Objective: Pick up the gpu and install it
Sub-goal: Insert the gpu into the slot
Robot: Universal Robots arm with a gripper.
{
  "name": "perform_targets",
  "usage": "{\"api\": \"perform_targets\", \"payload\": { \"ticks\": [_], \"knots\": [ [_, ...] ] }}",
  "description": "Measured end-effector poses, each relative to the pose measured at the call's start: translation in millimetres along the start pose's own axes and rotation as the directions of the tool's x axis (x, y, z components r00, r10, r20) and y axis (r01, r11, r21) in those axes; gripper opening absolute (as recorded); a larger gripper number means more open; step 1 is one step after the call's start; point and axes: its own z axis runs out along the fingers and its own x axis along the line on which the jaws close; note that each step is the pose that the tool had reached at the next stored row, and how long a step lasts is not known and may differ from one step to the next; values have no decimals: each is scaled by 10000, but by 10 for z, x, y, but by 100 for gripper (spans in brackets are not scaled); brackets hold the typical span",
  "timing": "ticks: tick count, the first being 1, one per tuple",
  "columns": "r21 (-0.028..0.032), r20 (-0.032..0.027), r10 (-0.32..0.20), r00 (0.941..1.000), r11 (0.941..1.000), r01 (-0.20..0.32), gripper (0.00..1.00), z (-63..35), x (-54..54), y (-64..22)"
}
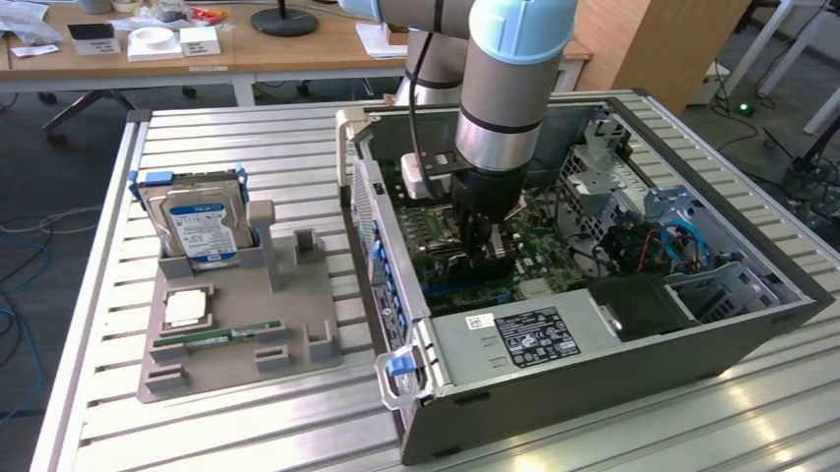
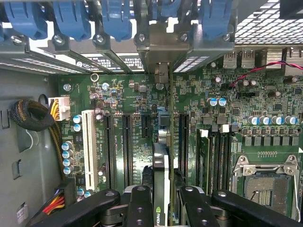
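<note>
My gripper reaches down inside the open computer case, just above the green motherboard. In the wrist view its black fingers stand on either side of the gpu, a thin card seen edge-on, and the gripper is shut on it. The card stands upright over the motherboard, in line with the long black expansion slots. Its silvery bracket end lies against the case's rear slot openings. Whether the card's edge sits in a slot is hidden.
On the exterior view's left a grey fixture tray holds a hard drive, a RAM stick and a CPU chip. Blue slot latches, a cable bundle, the CPU socket and the labelled power supply surround the gripper.
</note>
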Motion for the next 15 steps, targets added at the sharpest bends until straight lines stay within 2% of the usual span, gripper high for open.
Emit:
{"api": "perform_targets", "payload": {
  "ticks": [15],
  "knots": [
    [0, 0, 0, 10000, 10000, 0, 27, 3, 0, 1]
  ]
}}
